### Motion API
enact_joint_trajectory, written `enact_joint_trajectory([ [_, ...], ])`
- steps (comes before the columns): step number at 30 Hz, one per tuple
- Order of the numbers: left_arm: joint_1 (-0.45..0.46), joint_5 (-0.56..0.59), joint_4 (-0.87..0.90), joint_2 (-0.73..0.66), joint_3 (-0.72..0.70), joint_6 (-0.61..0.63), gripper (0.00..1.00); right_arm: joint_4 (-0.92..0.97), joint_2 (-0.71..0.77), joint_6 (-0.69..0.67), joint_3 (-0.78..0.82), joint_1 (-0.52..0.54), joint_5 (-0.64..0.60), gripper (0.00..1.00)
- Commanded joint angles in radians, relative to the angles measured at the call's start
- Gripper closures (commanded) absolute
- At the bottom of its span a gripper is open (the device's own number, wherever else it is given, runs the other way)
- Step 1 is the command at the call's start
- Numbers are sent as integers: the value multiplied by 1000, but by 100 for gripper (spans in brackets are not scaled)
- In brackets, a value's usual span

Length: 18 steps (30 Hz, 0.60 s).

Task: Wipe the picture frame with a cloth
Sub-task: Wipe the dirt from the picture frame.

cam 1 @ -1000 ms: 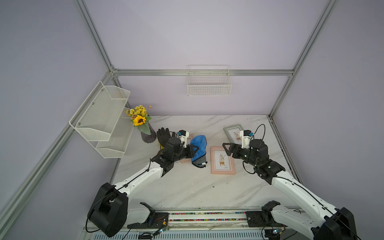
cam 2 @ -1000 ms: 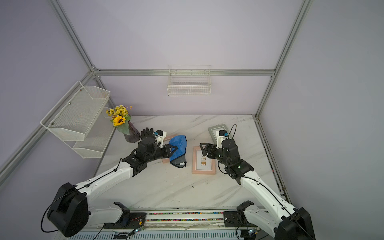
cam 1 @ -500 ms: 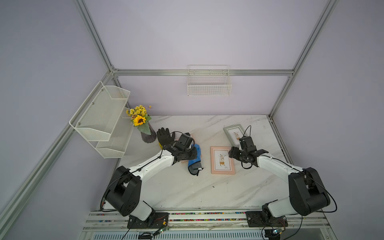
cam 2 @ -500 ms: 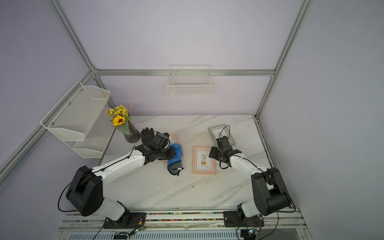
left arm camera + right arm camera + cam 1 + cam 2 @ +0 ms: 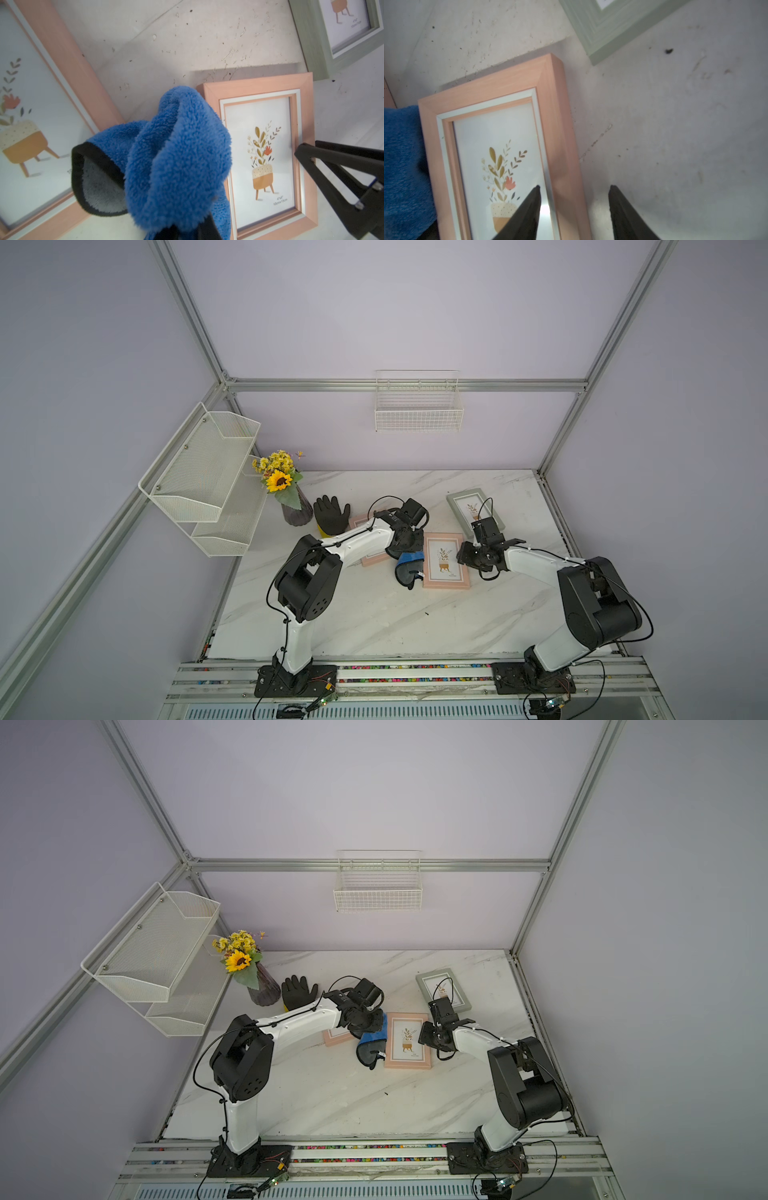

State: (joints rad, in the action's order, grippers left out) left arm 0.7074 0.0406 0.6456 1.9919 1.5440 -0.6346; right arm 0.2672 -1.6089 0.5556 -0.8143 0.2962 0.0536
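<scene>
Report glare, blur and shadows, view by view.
Right wrist: glare streak on the pink frame's glass, right gripper blurred. Left wrist: cloth sharp, second pink frame soft, shadow along the pink frame's short edge. In both top views: even light, posts splayed by wide-angle perspective.

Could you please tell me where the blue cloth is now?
In both top views the cloth hangs from the left gripper mid-table, beside the left edge of the central pink frame.

from high overhead, looking down on the whole table (image 5: 374, 622); from each wrist, close, sharing the pink frame (image 5: 259, 158).
</scene>
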Motion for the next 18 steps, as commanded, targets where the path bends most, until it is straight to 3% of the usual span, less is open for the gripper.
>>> enact_joint_trajectory([
  [1,0,28,60,52,102,10,100,-28,-22,-11,13,-3,8,49],
  [13,21,-37,116,190,269,52,100,-28,-75,8,9,39,-27,64],
  [18,41,5,143,125,241,56,100,-26,-85,33,2,67,-55,71],
])
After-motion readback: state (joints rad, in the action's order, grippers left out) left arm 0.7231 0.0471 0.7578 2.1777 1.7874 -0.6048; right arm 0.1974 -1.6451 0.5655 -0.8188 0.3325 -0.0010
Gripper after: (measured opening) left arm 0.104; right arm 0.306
